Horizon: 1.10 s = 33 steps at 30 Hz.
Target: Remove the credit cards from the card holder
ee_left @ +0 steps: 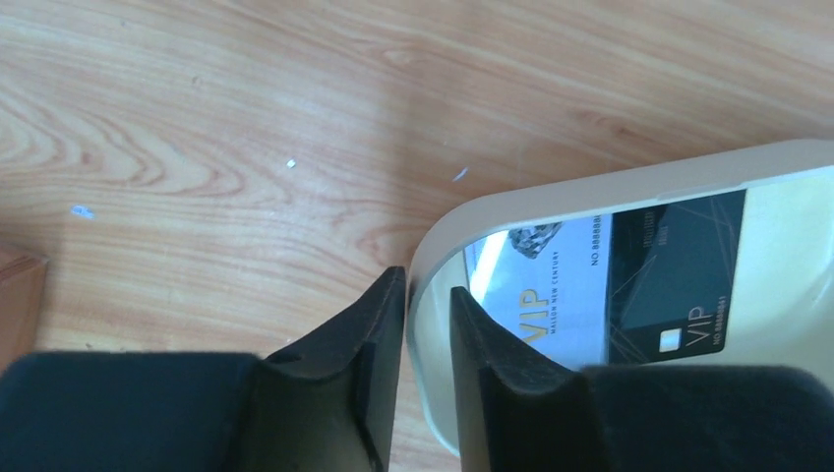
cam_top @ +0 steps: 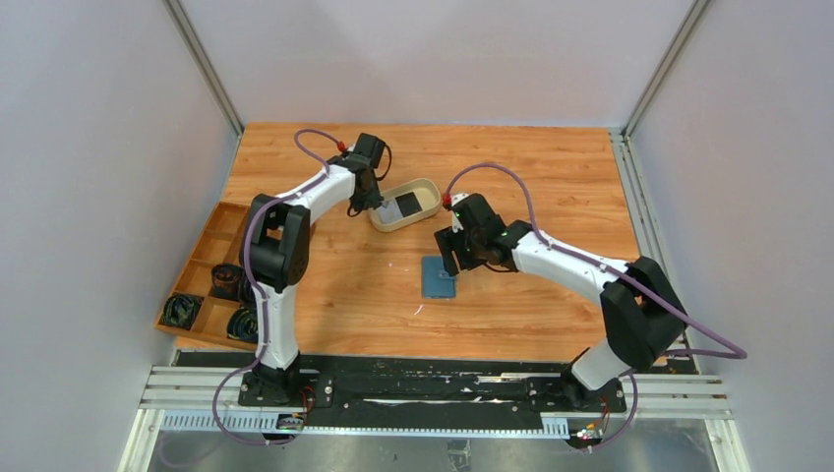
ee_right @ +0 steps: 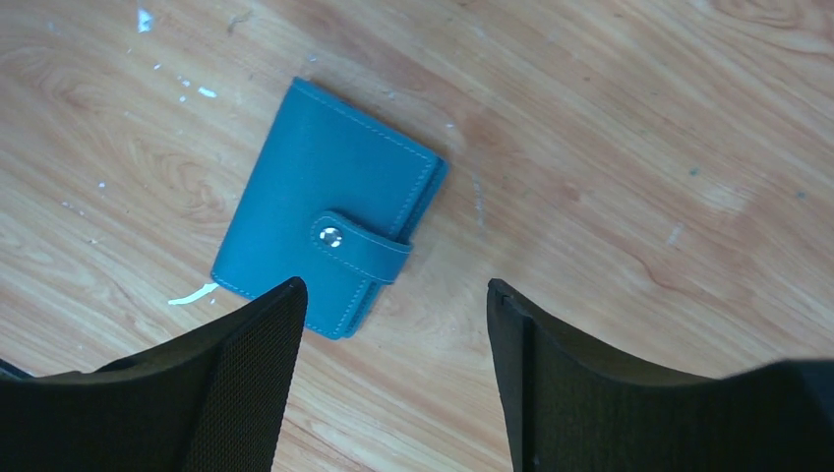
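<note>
Since the holder (ee_right: 315,197) lay closed, flat on the worktop (ee_right: 639,147), light and limp, its tab (ee_right: 359,246) looked the best hold; the right end effector (ee_right: 395,287) gaped empty above, the left end effector (ee_left: 428,282) nipped the tray (ee_left: 590,187).

Wooden table (cam_top: 551,177) boxed in by plain pale walls, as I see it from above.
The tabletop is orange-brown with a clear grain, lit softly and evenly. Grey-white panels close the left (cam_top: 89,147), back (cam_top: 433,49) and right (cam_top: 757,118). A metal post (cam_top: 202,64) rises at each back corner, and silver rails (cam_top: 423,400) run along the near edge.
</note>
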Tool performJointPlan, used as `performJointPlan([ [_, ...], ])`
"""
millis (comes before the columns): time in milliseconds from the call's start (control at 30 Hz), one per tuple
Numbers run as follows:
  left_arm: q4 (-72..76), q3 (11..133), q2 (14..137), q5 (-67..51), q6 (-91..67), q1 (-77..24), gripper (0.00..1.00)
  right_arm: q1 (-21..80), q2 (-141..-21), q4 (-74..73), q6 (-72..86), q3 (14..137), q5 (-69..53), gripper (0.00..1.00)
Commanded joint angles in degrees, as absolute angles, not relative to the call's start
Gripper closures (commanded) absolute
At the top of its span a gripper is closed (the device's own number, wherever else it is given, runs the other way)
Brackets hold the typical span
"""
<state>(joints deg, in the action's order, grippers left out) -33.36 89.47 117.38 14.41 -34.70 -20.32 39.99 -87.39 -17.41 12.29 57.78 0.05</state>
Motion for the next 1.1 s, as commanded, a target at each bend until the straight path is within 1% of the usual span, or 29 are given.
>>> performJointPlan([
  [0, -33.8, 92.0, 119.1, 14.8, -34.9, -21.2, 0.59, 42.7, -89.7, -16.3, 12.6, 59.6, -1.3, 0.31],
  [33, -33.9, 92.5, 119.1, 14.1, -34.9, -21.2, 0.51, 43.1, -90.3, -16.3, 12.9, 59.8, -1.3, 0.33],
  [67, -33.6, 92.3, 119.1, 14.8, -35.0, -21.4, 0.4, 43.4, -91.1, -16.4, 13.0, 60.1, -1.2, 0.34],
  [100, -33.4, 92.2, 118.9, 14.4, -35.1, -21.5, 0.21, 43.8, -91.5, -16.4, 13.1, 60.2, -0.9, 0.35],
  [133, -33.6, 92.4, 118.8, 14.2, -34.7, -21.5, 0.05, 44.0, -91.9, -16.3, 13.1, 60.3, -0.8, 0.35],
  [167, -32.9, 92.0, 118.6, 14.3, -34.6, -21.6, 0.01, 44.3, -92.4, -16.1, 13.1, 60.4, -0.6, 0.35],
  [367, -29.2, 88.8, 113.7, 13.2, -32.8, -21.8, 0.0, 45.0, -94.9, -15.3, 13.5, 60.5, -1.0, 0.36],
  [533, -25.4, 85.8, 108.6, 15.0, -32.3, -22.1, 0.0, 45.0, -96.5, -14.6, 14.0, 60.1, -1.0, 0.37],
  [600, -26.0, 86.1, 107.9, 15.3, -32.0, -22.1, 0.0, 45.0, -97.0, -14.1, 14.3, 60.0, -1.1, 0.37],
  [733, -25.5, 84.6, 106.0, 14.6, -32.3, -22.1, 0.0, 45.1, -97.9, -13.4, 14.8, 59.4, -1.4, 0.41],
  [900, -26.9, 82.5, 102.8, 15.1, -32.3, -22.9, 0.0, 45.1, -98.1, -11.5, 15.2, 57.6, -2.3, 0.54],
  [933, -26.3, 81.2, 101.7, 16.9, -32.0, -23.7, 0.0, 45.0, -98.1, -11.0, 15.4, 57.0, -2.4, 0.58],
  [967, -26.4, 80.8, 100.4, 16.6, -31.8, -24.1, 0.0, 45.0, -98.2, -10.5, 15.6, 56.7, -2.7, 0.64],
  [1000, -27.1, 80.9, 100.0, 16.6, -31.7, -24.3, 0.0, 45.0, -98.3, -10.1, 15.7, 56.6, -3.0, 0.67],
  [1067, -27.0, 79.7, 99.0, 16.7, -31.8, -24.8, 0.0, 45.0, -98.7, -9.6, 15.8, 56.4, -3.5, 0.8],
])
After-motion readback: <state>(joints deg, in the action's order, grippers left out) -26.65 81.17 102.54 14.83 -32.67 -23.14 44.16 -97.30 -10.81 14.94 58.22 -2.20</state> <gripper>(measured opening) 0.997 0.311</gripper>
